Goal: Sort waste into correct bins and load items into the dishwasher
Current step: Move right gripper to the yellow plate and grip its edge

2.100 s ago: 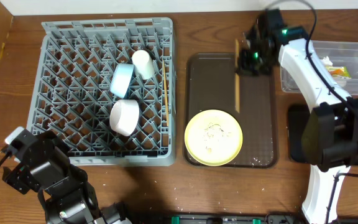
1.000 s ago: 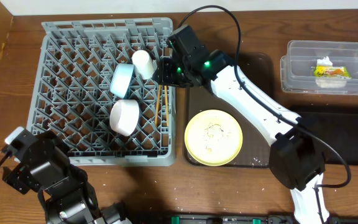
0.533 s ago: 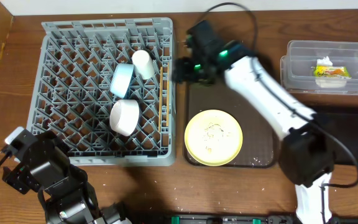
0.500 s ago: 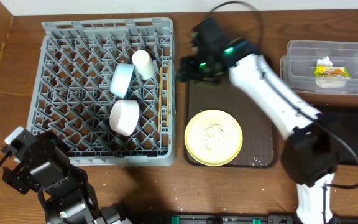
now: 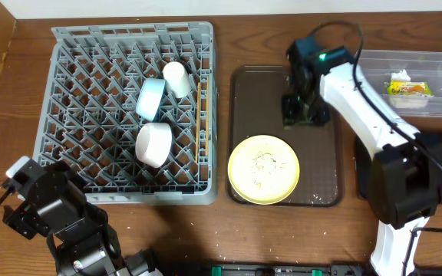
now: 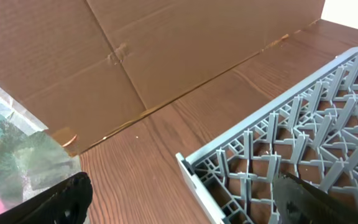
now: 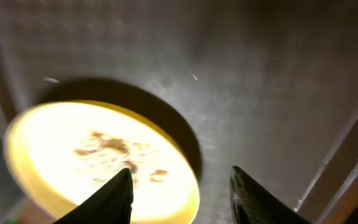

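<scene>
Yellow plate [image 5: 263, 169], flecked with rice, lies on the brown tray [image 5: 324, 165]. The right gripper [image 7: 182, 186] hangs just beside it, fingers spread, apparently empty in the blurred view. Left gripper [image 6: 182, 193] is spread wide near the dish rack [image 5: 129, 32].

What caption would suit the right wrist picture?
Open, empty claw hovers over a soiled yellow plate on a dark tray.

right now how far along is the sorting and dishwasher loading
Done: cup, blue bowl, white bowl and chopsticks sit in the rack; the wrapper lies in the clear tub. In hand: nothing; the right gripper hovers open over the brown tray. Left: the yellow plate with rice on it.
</scene>
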Motion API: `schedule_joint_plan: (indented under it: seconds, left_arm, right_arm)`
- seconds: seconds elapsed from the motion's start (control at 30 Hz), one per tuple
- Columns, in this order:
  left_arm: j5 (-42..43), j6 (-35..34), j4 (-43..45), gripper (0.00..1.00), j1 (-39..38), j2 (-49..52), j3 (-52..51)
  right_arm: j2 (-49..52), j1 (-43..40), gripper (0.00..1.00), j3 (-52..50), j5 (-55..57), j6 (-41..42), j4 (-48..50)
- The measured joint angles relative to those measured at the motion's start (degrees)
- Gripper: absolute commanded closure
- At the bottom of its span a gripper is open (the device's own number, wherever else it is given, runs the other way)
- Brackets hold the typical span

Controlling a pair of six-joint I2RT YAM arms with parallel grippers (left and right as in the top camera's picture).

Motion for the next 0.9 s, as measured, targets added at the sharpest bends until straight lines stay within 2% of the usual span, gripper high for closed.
schedule_joint_plan:
  seconds: [0.3,0.43,0.57,0.7,0.9]
  left_arm:
    - [0.0,0.0,0.0,0.06,0.0,0.0,0.0]
    - [0.0,0.0,0.0,0.06,0.0,0.0,0.0]
    - [0.0,0.0,0.02,0.06,0.0,0.0,0.0]
    - [0.0,0.0,0.0,0.06,0.0,0.0,0.0]
    - [0.0,0.0,0.02,0.06,0.0,0.0,0.0]
  right_arm:
    - [0.0,0.26,0.53,-11.93,-3.32,-5.44,7.37]
    - [0.0,0.26,0.63,-12.72,-4.0,-6.1,7.78]
    - [0.0,0.26,0.63,-13.18,-3.98,-6.69,9.11]
    - [0.0,0.26,0.71,-14.75,-2.73,-6.03,10.71]
    - [0.0,0.24,0.67,-15.61,3.06,-2.4,10.75]
